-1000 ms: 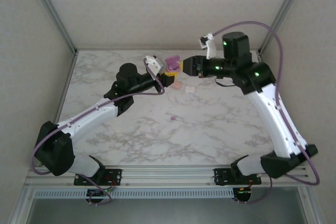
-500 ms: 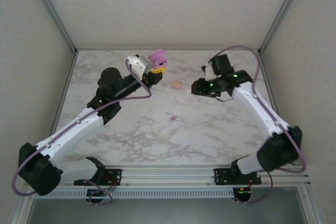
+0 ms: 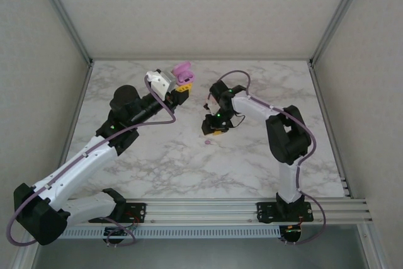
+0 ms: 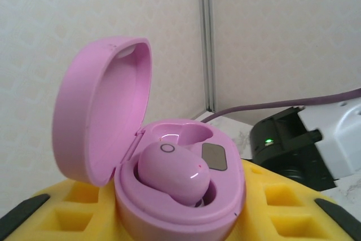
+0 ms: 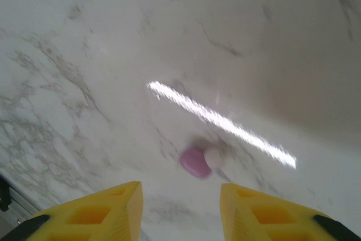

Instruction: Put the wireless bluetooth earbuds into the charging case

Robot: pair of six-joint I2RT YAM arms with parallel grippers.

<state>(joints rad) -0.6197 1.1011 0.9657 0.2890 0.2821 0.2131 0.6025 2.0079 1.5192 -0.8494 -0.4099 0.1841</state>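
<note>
Over marble worktop (image 3: 252, 168), hovering right gripper (image 5: 180, 213) parted above loose earbud (image 5: 194, 161), risking flicking it away off-centre; clamping open charging case (image 4: 180, 196) in left gripper (image 3: 182, 86).

A white, grey-veined marble counter (image 3: 189, 168) carries one small pink-purple earbud (image 5: 194, 162) near its middle, on bare stone well apart from every edge. A pale bit (image 5: 214, 157) touches its side, perhaps part of the same piece; the right wrist view is too blurred to tell.
</note>
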